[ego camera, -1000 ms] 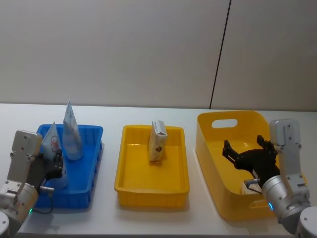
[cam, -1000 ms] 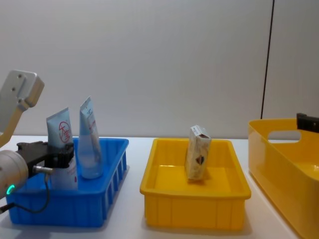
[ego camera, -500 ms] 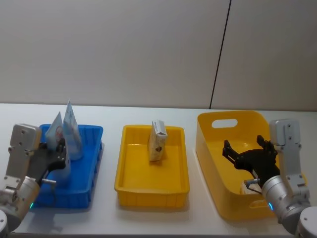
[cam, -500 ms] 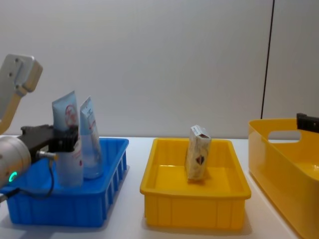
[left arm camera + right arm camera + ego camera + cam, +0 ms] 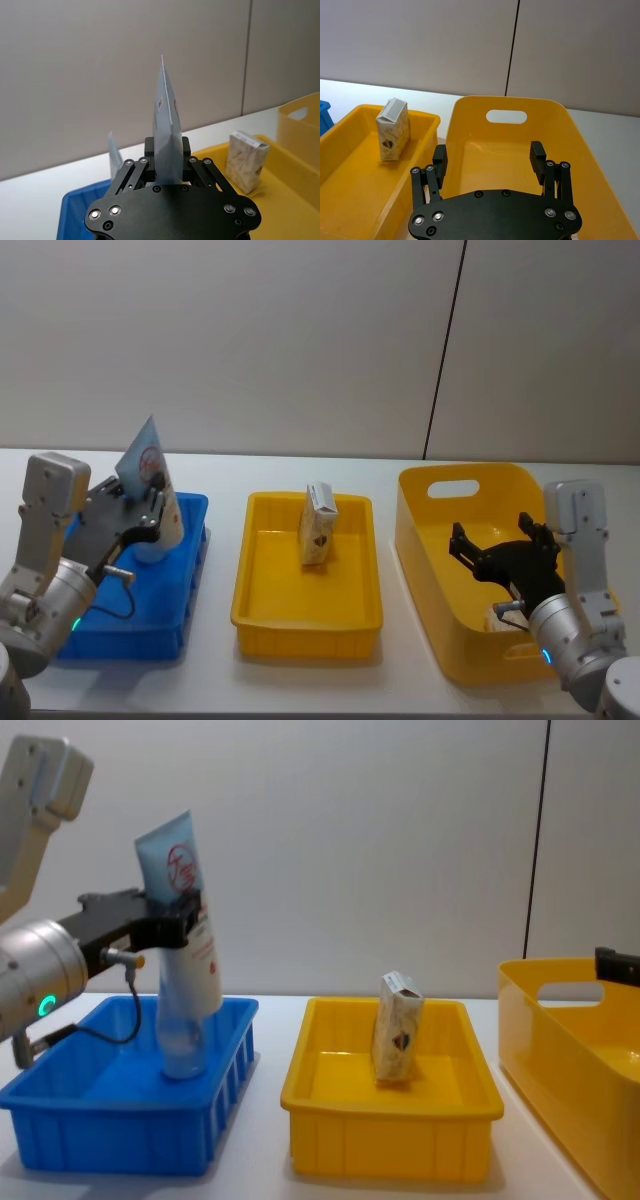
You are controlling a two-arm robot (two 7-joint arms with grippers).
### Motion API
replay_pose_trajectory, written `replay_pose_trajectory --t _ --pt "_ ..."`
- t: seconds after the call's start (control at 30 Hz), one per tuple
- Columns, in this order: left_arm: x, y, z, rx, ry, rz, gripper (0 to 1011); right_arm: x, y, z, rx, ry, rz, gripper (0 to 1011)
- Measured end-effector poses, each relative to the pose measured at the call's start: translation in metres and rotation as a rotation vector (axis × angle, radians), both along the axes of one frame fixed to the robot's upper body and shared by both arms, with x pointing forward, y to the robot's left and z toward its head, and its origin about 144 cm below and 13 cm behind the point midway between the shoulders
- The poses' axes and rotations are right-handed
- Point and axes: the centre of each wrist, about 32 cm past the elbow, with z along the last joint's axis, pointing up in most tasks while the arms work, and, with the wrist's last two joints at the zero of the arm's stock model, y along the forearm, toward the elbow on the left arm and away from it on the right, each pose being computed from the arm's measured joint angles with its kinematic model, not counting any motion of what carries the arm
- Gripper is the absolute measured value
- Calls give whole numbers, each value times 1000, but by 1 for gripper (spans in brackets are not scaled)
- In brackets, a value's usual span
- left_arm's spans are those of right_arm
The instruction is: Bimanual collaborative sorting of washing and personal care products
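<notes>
Gripping the tube with the red circle logo [image 5: 186,870], the left claw [image 5: 175,915] is clenched on it above the blue bin [image 5: 130,1140] at the left, the tube leaning left. The chest and left wrist views show a second tube [image 5: 180,1035] standing in that bin. From the head it sits mostly behind the held one. A carton [image 5: 318,525] stands in the middle yellow tray [image 5: 300,620]. The right claw [image 5: 488,151] hangs spread wide over the big yellow bin [image 5: 545,102] at the right. A pale item [image 5: 497,617] beneath it is too covered to name. A second ago the held tube stood low in the blue bin; now it is raised.
</notes>
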Motion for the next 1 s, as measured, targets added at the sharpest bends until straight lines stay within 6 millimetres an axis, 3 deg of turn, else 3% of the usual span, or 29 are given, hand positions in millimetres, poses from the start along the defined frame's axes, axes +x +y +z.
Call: replay_pose_trajectory --t 0.47,1.0 --pt "3 3 30 4 -95 -216 240 0 0 0 0 0 0 1004" --pt "10 7 49 62 -149 -466 240 0 0 0 0 0 0 1004"
